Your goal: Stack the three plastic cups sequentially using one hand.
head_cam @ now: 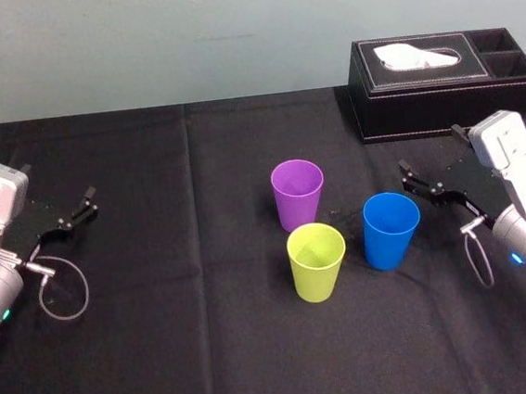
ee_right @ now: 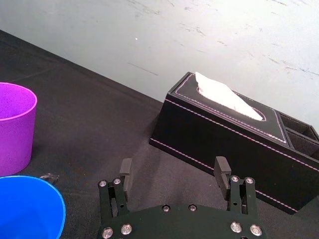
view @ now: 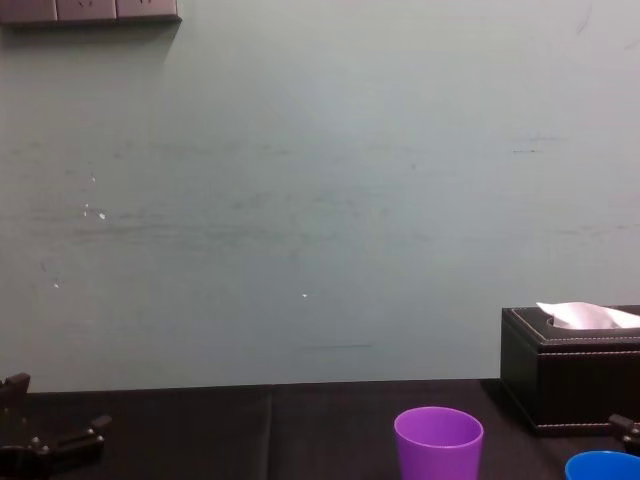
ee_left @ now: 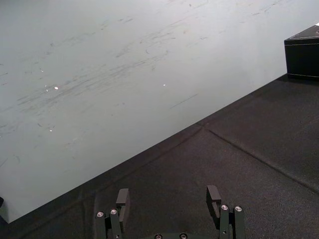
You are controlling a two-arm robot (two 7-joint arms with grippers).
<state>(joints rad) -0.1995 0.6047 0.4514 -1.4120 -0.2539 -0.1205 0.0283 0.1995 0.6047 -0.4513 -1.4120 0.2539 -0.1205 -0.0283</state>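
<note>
Three stood unstacked: purple cup [head_cam: 298, 194], yellow-green cup [head_cam: 317, 262], blue cup [head_cam: 391, 229]; right gripper [head_cam: 410, 179] hung open beside it, left gripper [head_cam: 88, 203] open, far left.

The rear cup [head_cam: 298, 194], front cup [head_cam: 317, 262] and right cup [head_cam: 391, 230] are standing close together on the table [head_cam: 166, 355]; the tissue box [head_cam: 442, 68] is sitting behind them, rightward.

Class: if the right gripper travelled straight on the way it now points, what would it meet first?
Probably the tissue box, near its end toward the purple cup; depth is unclear, so the right gripper might just slip past to the wall.
</note>
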